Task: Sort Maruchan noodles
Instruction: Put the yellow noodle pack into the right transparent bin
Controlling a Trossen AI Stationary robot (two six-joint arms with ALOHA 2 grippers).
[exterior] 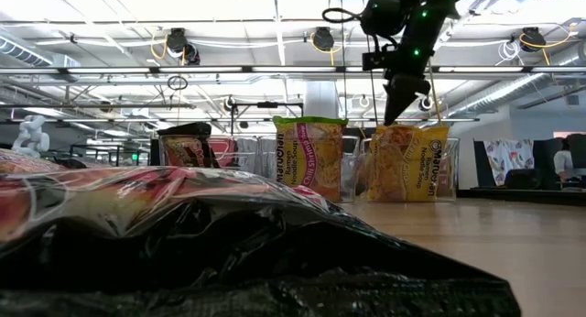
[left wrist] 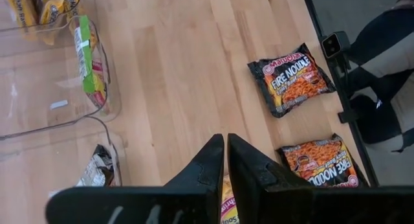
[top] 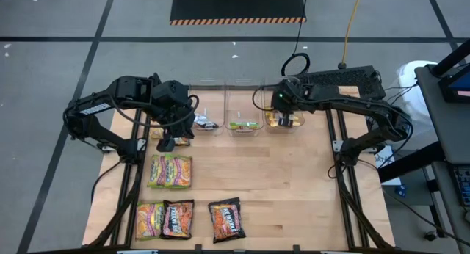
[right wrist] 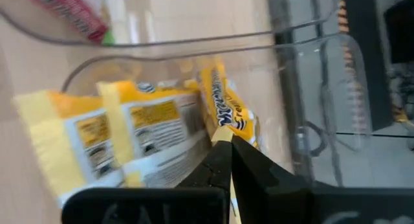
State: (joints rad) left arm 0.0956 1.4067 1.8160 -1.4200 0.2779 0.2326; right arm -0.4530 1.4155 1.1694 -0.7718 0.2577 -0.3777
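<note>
Maruchan noodle packets lie flat on the wooden table [top: 294, 188]: a lime-green and a yellow-orange one [top: 170, 171], and nearer the front edge two black ones [top: 177, 219] [top: 226, 219] beside another [top: 150, 219]. My left gripper [top: 166, 142] [left wrist: 226, 143] hangs above the table's left part, shut and empty. My right gripper [exterior: 394, 115] [right wrist: 228, 141] is shut, its tips at the top edge of the yellow packets [right wrist: 129, 130] standing in the right clear bin [top: 294, 120]. My left gripper holds nothing between its two fingers, slanting down from above. The fingers hide most of a packet, and it lies on the table far below them [top: 178, 141]. My right gripper's shut tips are at a yellow packet's upper edge [right wrist: 223, 117]; I cannot tell whether they touch it.
Three clear bins stand in a row at the far edge: the left one [top: 205, 100] holds a black packet [top: 204, 122], the middle one [top: 244, 100] a green one [top: 244, 125]. Bare wood stretches over the table's right half. Black frame rails [top: 341, 173] run along both sides.
</note>
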